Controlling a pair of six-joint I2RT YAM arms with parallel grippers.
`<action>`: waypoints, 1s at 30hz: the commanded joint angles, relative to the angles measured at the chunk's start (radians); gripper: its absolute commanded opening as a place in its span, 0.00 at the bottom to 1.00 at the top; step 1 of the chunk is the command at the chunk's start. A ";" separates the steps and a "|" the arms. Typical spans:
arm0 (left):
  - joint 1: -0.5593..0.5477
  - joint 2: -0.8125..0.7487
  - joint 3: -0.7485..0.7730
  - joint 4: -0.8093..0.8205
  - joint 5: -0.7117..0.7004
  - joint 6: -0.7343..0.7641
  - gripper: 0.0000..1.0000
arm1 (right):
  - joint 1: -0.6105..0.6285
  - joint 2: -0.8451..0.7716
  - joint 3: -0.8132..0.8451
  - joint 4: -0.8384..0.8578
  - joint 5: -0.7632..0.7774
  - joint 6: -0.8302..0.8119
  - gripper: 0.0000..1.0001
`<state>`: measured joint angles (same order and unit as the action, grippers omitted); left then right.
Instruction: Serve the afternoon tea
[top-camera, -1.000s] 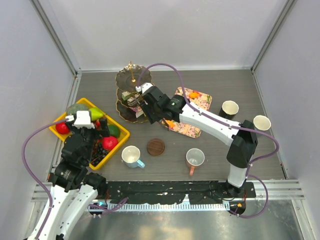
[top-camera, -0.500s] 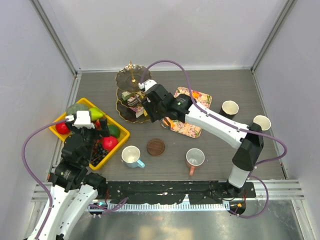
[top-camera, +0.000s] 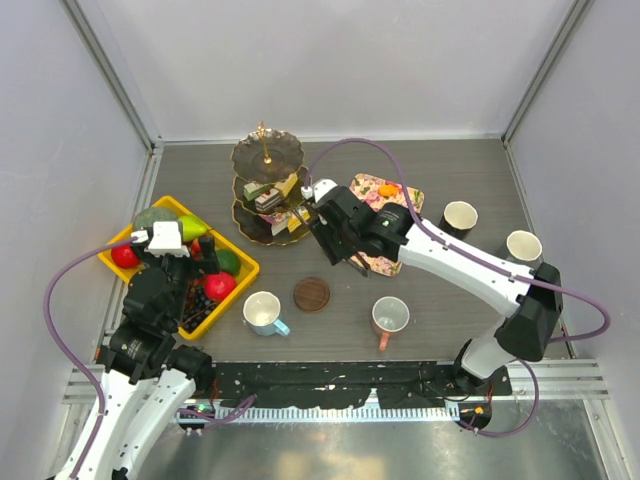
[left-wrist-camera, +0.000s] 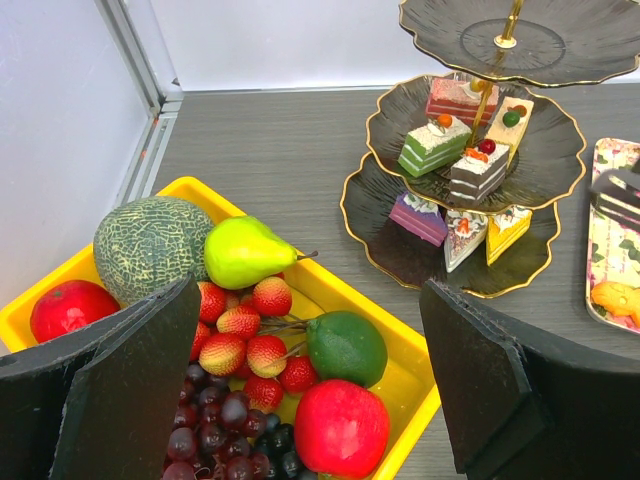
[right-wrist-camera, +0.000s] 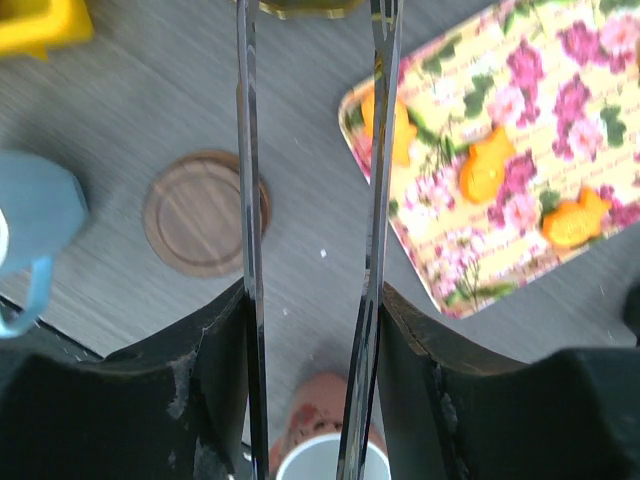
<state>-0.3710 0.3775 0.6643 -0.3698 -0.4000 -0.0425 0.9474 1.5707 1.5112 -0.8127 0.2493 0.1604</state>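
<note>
Four small orange fish-shaped pastries (right-wrist-camera: 487, 165) on the floral rectangular tray (right-wrist-camera: 520, 100), toward the tabletop's far edge, look light and crushable, so pinch gently across the flanks; the right tool (right-wrist-camera: 313, 40) stands parted and empty.

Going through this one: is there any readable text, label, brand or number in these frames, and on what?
No text can be read in any view.
Floral tray: flower pattern only, no lettering.
Yellow crate, tiered stand, blue-handled mug, pink mug: no print visible.
</note>
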 joint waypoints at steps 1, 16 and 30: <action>0.004 0.009 -0.002 0.054 0.009 0.006 0.99 | 0.004 -0.107 -0.057 -0.063 0.054 0.004 0.52; 0.004 0.006 -0.002 0.055 0.010 0.006 0.99 | -0.219 -0.135 -0.312 -0.125 0.074 0.053 0.56; 0.004 0.006 -0.003 0.055 0.007 0.007 0.99 | -0.268 -0.017 -0.339 -0.031 0.025 0.024 0.56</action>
<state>-0.3710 0.3779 0.6643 -0.3698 -0.3996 -0.0429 0.6941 1.5352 1.1843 -0.8925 0.2844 0.1871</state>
